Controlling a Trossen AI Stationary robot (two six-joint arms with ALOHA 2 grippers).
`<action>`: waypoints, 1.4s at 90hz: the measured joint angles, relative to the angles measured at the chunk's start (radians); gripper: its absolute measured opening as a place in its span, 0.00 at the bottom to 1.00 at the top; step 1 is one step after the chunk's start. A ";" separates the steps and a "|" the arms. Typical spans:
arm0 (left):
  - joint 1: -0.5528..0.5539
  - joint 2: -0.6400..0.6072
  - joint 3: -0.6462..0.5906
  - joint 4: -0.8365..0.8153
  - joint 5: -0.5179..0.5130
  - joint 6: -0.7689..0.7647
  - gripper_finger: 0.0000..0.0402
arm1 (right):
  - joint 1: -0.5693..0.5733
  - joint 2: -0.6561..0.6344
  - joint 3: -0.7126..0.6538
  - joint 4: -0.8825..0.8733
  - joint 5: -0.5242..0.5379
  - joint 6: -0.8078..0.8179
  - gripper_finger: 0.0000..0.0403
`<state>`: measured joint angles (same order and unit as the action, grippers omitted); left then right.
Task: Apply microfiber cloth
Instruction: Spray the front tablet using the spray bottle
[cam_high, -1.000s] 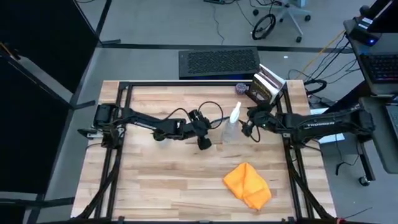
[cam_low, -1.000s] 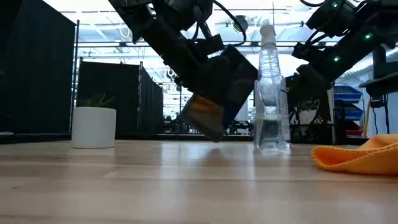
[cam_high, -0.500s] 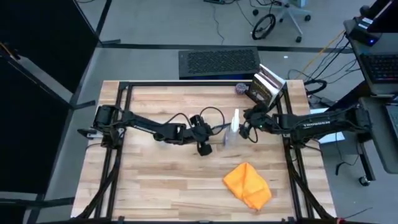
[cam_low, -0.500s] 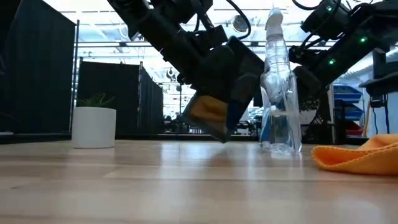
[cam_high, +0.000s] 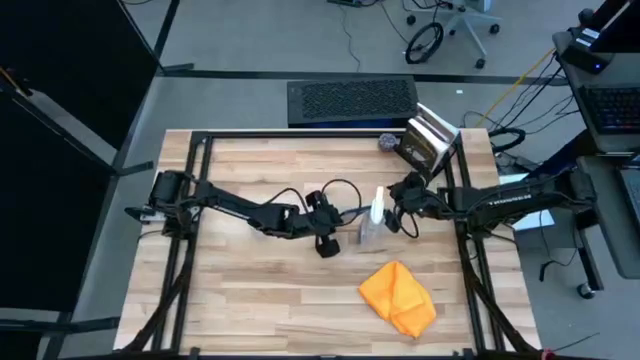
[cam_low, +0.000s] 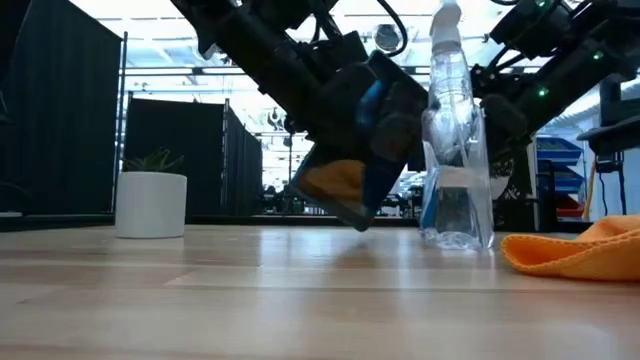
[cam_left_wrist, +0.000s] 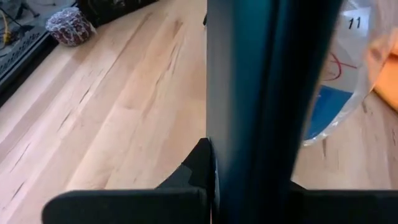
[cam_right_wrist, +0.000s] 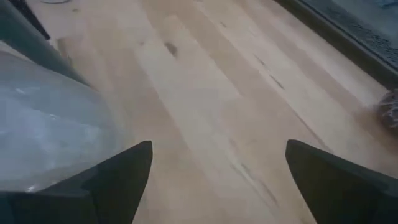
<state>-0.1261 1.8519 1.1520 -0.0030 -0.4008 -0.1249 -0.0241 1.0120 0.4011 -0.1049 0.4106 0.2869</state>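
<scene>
The orange microfiber cloth (cam_high: 398, 297) lies crumpled on the table near the right front, also in the low view (cam_low: 580, 250); no gripper touches it. My left gripper (cam_high: 325, 232) at the table's middle is shut on a dark tablet (cam_low: 365, 130). A clear spray bottle (cam_high: 372, 215) stands on its base just right of it. My right gripper (cam_high: 400, 203) is open, right behind the bottle (cam_right_wrist: 50, 124), which stands at one fingertip (cam_right_wrist: 124, 168). Whether that finger touches it, I cannot tell. My left gripper pinches the tablet by one edge (cam_left_wrist: 249, 143) between its two fingers, which lie on its two faces. The tablet is tilted steeply, its screen catching an orange reflection (cam_low: 330, 180). Its lowest corner (cam_low: 358, 224) is close above the wood; whether it touches, I cannot tell.
A box stack (cam_high: 428, 140) and a small dark round thing (cam_high: 388, 142) sit at the far right corner. A white plant pot (cam_low: 150, 203) stands to the left in the low view. Black frame rails (cam_high: 195, 200) run along the table's sides. Bare wood lies front left.
The spray bottle has slid toward the table's near edge, still standing upright now. My right gripper has followed it toward the near left. My left gripper has shifted slightly toward the near edge with the tablet, still tilted.
</scene>
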 joint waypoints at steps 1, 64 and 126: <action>-0.001 -0.002 0.000 -0.005 -0.002 0.000 0.02 | 0.001 -0.003 0.000 -0.003 0.000 0.000 0.87; 0.003 -0.318 0.030 -0.261 -0.056 0.036 0.02 | 0.262 -0.369 0.242 -0.350 -0.048 -0.010 0.87; 0.061 -0.311 0.029 -0.184 0.004 0.026 0.02 | 0.409 -0.377 -0.050 0.284 0.116 -0.276 0.87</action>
<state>-0.0650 1.5410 1.1805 -0.1867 -0.3969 -0.0986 0.3852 0.6354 0.3515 0.1795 0.5271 0.0111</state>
